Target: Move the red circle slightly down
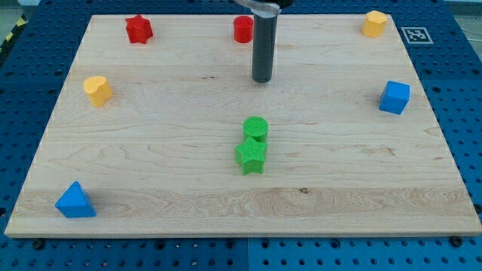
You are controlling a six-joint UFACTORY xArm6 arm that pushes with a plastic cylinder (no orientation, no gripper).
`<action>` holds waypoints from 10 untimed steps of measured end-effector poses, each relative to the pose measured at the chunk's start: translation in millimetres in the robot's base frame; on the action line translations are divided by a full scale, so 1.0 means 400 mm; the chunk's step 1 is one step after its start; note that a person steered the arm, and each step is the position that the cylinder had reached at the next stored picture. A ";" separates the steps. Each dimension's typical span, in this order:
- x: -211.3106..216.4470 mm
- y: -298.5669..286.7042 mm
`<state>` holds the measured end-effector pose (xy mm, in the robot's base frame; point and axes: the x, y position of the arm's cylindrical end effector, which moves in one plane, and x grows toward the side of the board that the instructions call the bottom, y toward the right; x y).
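Wooden bench (151, 165) seen from above on a blue perforated base. My end effector is a plain dark rod with no jaws, so it neither clenches nor grasps anything; my tip (261, 79) rests on the bench below and just to the view's right of the red circle (242, 29), apart from it. The red circle stands near the view's top edge, a little left of centre. A red star (138, 29) lies further to the view's left along the same edge; a yellow hexagonal block (374, 23) occupies the top right corner. A yellow heart-like block (97, 89) sits at the left, a blue cube (395, 97) at the right, a blue triangle (75, 201) at the bottom left. Centre: green circle (255, 128) touching green star (251, 156) just below it.
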<state>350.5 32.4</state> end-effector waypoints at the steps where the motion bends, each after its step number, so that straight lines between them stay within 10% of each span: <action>1: -0.072 0.012; 4: -0.395 0.029; 10: -0.266 -0.098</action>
<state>244.0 -6.8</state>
